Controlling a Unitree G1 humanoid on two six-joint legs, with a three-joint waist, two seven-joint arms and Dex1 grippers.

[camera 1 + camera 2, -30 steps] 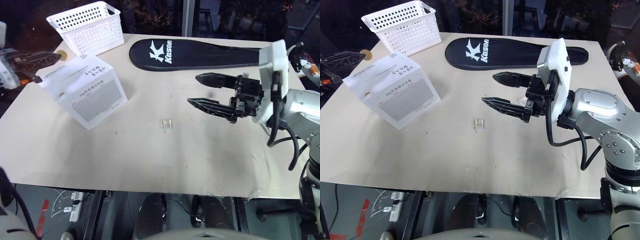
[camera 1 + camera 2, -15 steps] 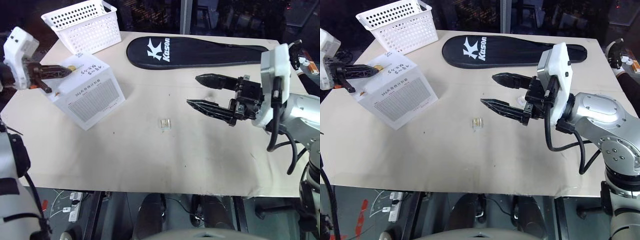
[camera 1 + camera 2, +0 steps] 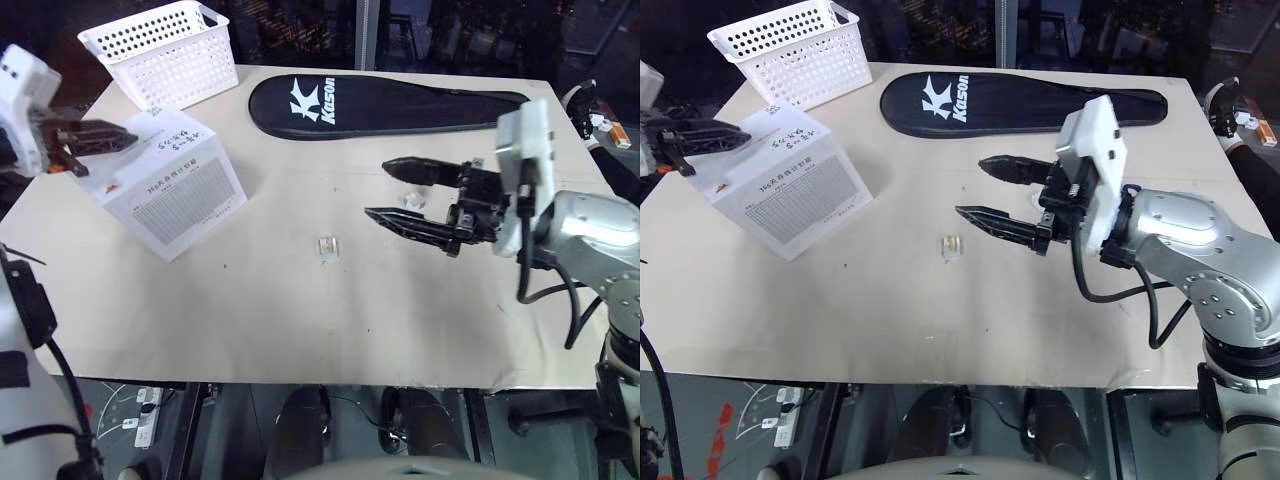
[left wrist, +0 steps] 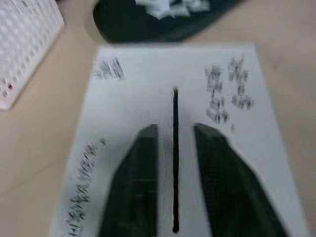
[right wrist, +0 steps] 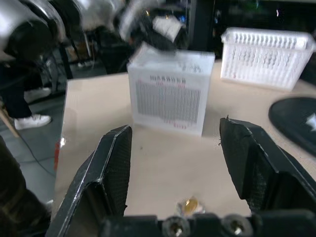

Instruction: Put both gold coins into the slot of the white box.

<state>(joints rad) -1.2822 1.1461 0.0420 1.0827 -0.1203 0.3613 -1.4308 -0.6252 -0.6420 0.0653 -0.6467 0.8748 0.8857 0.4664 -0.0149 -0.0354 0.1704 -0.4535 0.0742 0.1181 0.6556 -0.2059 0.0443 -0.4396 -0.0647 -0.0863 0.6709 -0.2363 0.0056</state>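
Observation:
The white box (image 3: 172, 186) stands tilted at the table's left, lettered face up. My left gripper (image 3: 120, 137) hovers just over that face. In the left wrist view its fingers (image 4: 136, 187) stand apart on either side of the dark slot (image 4: 175, 163), with nothing between them. One gold coin (image 5: 190, 204) lies in a small clear holder (image 3: 328, 246) at the table's middle. My right gripper (image 3: 378, 189) hangs open and empty just right of that holder, pointing toward the box. A second clear holder (image 3: 412, 198) lies behind its fingers.
A white perforated basket (image 3: 172, 50) stands at the back left, close behind the box. A long black case (image 3: 400, 100) lies across the back of the table. Bare tabletop (image 3: 300, 320) stretches along the front edge.
The left fingers, shut on a gold coin over the box before, now stand apart and that coin no longer shows. The right gripper has sunk slightly toward the table.

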